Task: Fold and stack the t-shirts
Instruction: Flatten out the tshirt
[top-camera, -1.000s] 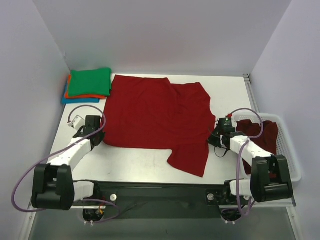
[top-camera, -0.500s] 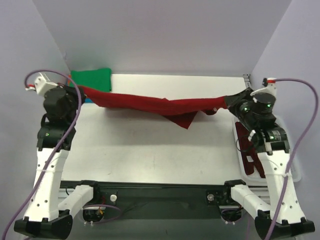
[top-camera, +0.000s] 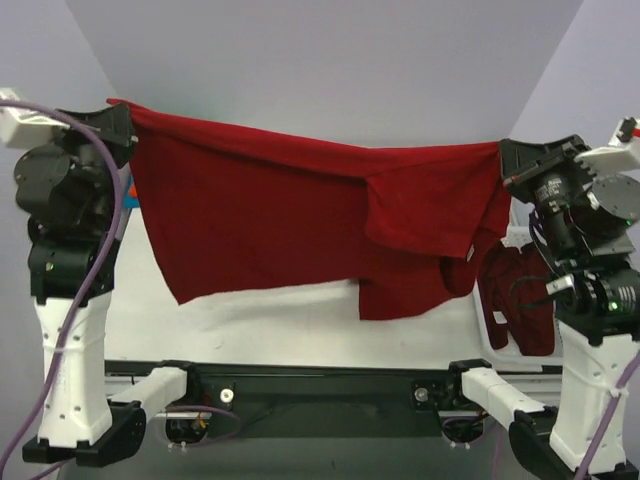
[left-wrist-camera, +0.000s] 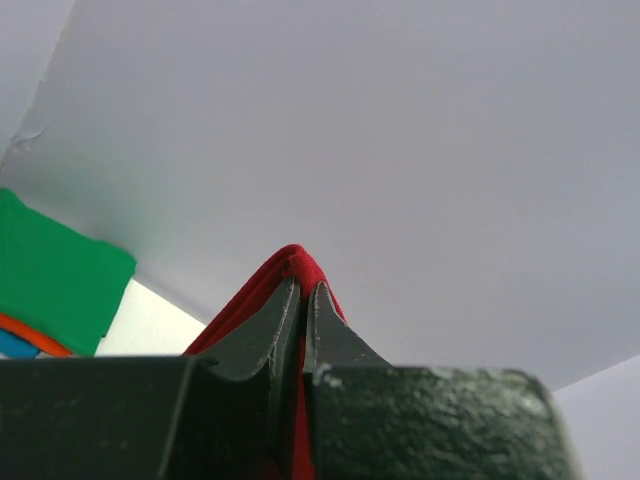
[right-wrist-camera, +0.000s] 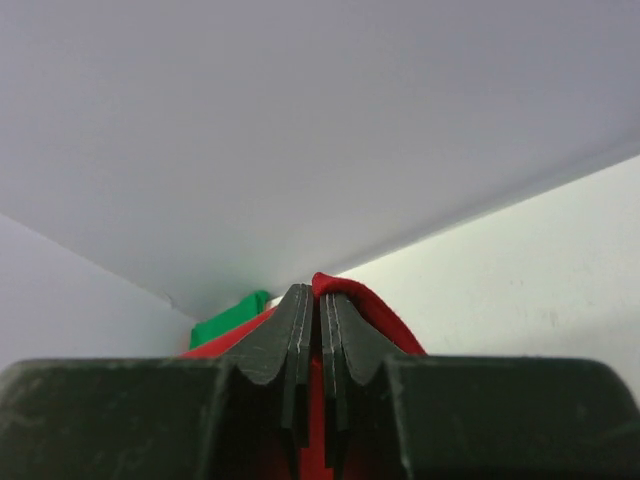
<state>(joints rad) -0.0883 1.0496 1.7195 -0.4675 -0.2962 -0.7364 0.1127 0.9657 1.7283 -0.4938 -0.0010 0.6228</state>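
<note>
A dark red t-shirt (top-camera: 290, 220) hangs spread in the air between both arms, high above the table, sagging in the middle with a sleeve folded over at right. My left gripper (top-camera: 118, 112) is shut on its left top corner; the cloth (left-wrist-camera: 298, 262) shows pinched at the fingertips. My right gripper (top-camera: 505, 155) is shut on the right top corner, with red cloth (right-wrist-camera: 345, 290) bulging over the tips. The folded green shirt (left-wrist-camera: 50, 275) with orange and blue ones under it lies at the back left, mostly hidden in the top view.
A white slotted basket (top-camera: 520, 345) at the right holds more dark red shirts (top-camera: 520, 300). The white table (top-camera: 280, 320) shows below the hanging shirt. Grey walls stand at the back and sides.
Both arms rose from the table with the red shirt gripped, lifting it from flat, then a stretched band, to hanging high and spread.
</note>
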